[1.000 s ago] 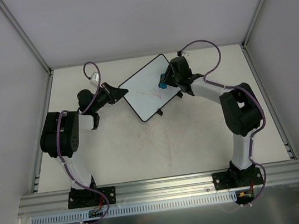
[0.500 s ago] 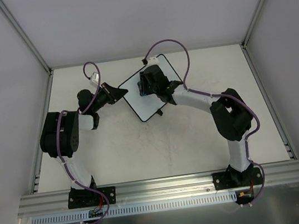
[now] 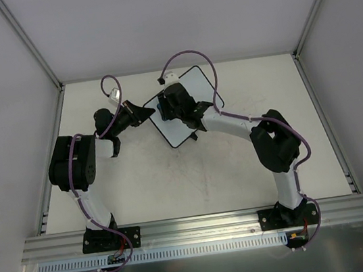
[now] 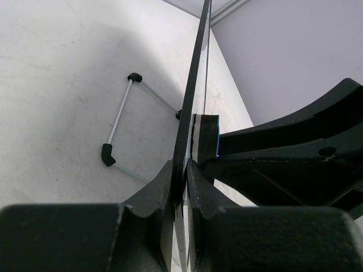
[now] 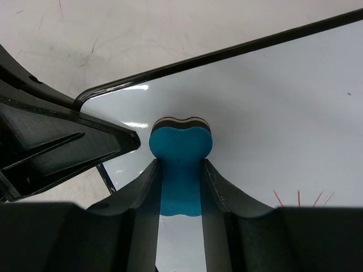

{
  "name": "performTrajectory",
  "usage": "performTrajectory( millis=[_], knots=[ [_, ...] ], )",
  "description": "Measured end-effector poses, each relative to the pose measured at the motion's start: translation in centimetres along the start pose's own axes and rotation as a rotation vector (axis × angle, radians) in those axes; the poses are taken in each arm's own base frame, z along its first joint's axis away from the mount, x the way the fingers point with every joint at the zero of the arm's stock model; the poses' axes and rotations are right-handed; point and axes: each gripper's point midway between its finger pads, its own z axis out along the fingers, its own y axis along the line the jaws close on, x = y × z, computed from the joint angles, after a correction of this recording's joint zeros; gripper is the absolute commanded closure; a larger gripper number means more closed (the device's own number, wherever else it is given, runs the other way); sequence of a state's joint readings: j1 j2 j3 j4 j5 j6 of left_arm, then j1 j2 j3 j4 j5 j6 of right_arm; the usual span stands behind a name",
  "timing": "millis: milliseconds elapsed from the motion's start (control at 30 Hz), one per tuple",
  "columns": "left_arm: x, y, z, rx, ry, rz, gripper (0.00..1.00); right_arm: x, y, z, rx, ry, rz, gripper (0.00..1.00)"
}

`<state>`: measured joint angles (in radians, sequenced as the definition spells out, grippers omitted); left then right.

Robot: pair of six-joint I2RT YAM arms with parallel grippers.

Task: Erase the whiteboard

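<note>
The whiteboard (image 3: 196, 84) sits skewed at the far middle of the white table (image 3: 176, 191), with faint red strokes (image 5: 300, 198) on its face and a wire stand with black feet (image 4: 116, 122) at its back. The left gripper (image 4: 185, 167) is clamped on the whiteboard's left edge. The right gripper (image 5: 180, 165) is closed on a blue bone-shaped eraser (image 5: 180, 141), its tip pressed against the whiteboard's face near that edge.
</note>
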<state>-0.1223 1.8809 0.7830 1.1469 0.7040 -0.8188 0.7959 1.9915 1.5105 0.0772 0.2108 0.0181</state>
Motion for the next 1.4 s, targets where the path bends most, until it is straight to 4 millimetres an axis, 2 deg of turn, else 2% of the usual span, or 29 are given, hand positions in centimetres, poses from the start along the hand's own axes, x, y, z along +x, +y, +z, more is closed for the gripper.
performTrajectory(
  millis=[333,900,1167,1400],
  knots=[
    [0.0,0.0,0.0,0.0,0.0,0.0,1.0,0.4,-1.6,-0.1,0.009,-0.04,0.182,1.0],
    [0.0,-0.2,0.0,0.004,0.0,0.004,1.0,3.4,-10.2,-1.2,0.207,-0.062,0.562,1.0],
    [0.0,-0.3,0.0,0.007,0.001,0.005,1.0,4.9,-12.6,-2.0,0.352,-0.048,0.615,1.0],
    [0.0,-0.5,0.0,0.015,0.006,0.014,1.0,7.6,-15.3,-3.4,0.518,0.013,0.608,1.0]
  ],
)
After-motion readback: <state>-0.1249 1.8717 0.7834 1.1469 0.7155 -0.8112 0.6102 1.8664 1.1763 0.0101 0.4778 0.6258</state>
